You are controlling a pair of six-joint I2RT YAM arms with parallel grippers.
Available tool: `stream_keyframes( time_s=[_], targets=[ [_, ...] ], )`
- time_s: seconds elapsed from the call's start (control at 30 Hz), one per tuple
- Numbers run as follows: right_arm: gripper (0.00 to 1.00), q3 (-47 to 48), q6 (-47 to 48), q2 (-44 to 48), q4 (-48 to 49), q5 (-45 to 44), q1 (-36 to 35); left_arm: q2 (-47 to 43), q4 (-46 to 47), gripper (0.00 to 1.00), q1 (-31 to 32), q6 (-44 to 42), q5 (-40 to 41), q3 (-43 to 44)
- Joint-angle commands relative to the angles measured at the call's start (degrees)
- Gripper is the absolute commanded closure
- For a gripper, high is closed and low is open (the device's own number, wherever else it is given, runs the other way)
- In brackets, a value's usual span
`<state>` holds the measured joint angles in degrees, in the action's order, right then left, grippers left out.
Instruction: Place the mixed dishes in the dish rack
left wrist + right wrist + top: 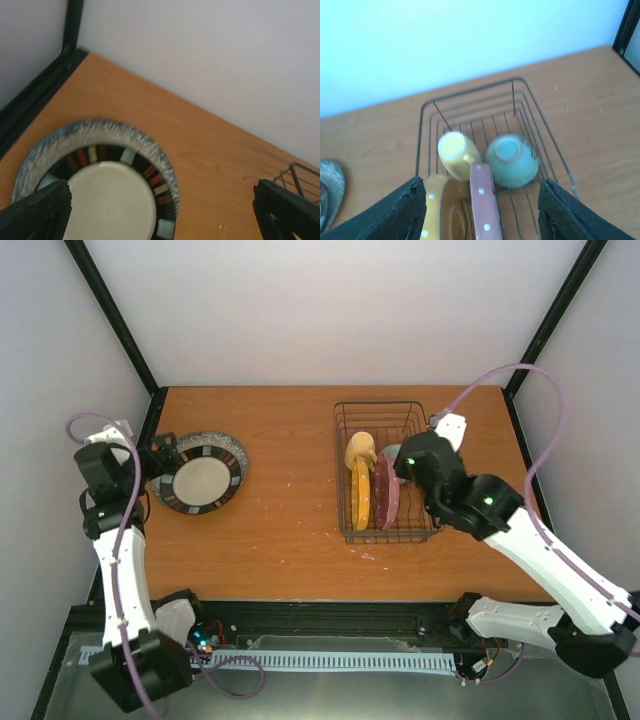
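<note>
The dish rack [385,415] stands right of centre. In it are the yellow mug [360,449], the orange-yellow plate [360,494] on edge and the maroon-pink plate [386,492] on edge. The right wrist view shows the rack [490,116], the mug [454,151], the pale green bowl [512,160] upside down, and both plates [439,210] [484,200]. My right gripper [404,464] [482,215] hangs open and empty above them. The grey speckled plate [203,478] [107,200] lies flat at the left. My left gripper [160,458] [160,215] is wide open high up by its left side.
Black frame posts [118,325] and white walls close in the table on three sides. The table's left edge runs right beside the grey plate. A corner of the rack [300,175] shows at the right of the left wrist view.
</note>
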<state>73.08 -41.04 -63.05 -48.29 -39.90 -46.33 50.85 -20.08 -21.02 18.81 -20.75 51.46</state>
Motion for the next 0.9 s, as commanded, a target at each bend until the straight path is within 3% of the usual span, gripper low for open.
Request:
stream_keyframes(
  time_s=[0.0, 0.07, 0.13, 0.2, 0.27, 0.47, 0.87],
  targets=[
    [0.39, 3.4, 6.9, 4.4, 0.8, -3.8, -0.3, 4.4, 0.5, 0.01, -12.1, 6.1, -17.2, -5.6],
    [0.43, 3.4, 10.8, 5.4, 5.0, 0.4, -0.2, 6.9, 0.3, 0.04, -15.4, 5.0, -21.0, -7.3],
    [0.68, 4.8, 13.9, 3.7, 7.4, 7.1, 0.2, 9.8, -1.6, 0.11, -16.7, 3.1, -21.1, -7.1],
    [0.74, 8.7, 15.0, -1.1, 5.6, 14.1, 1.0, 12.1, -2.6, 0.24, -17.7, 1.9, -20.9, -6.9],
    [0.73, 11.8, 16.2, -5.9, 5.0, 20.5, 1.1, 14.1, -3.0, 0.3, -19.2, 1.4, -21.2, -6.9],
    [0.69, 10.3, 16.9, -9.6, 11.1, 31.6, 1.1, 20.1, -3.9, 0.2, -20.5, -0.3, -18.0, -4.8],
    [0.66, 7.7, 19.4, -8.7, 13.3, 37.3, 4.7, 32.8, -2.9, 0.17, -20.5, -3.4, -19.8, -1.8]
  ],
)
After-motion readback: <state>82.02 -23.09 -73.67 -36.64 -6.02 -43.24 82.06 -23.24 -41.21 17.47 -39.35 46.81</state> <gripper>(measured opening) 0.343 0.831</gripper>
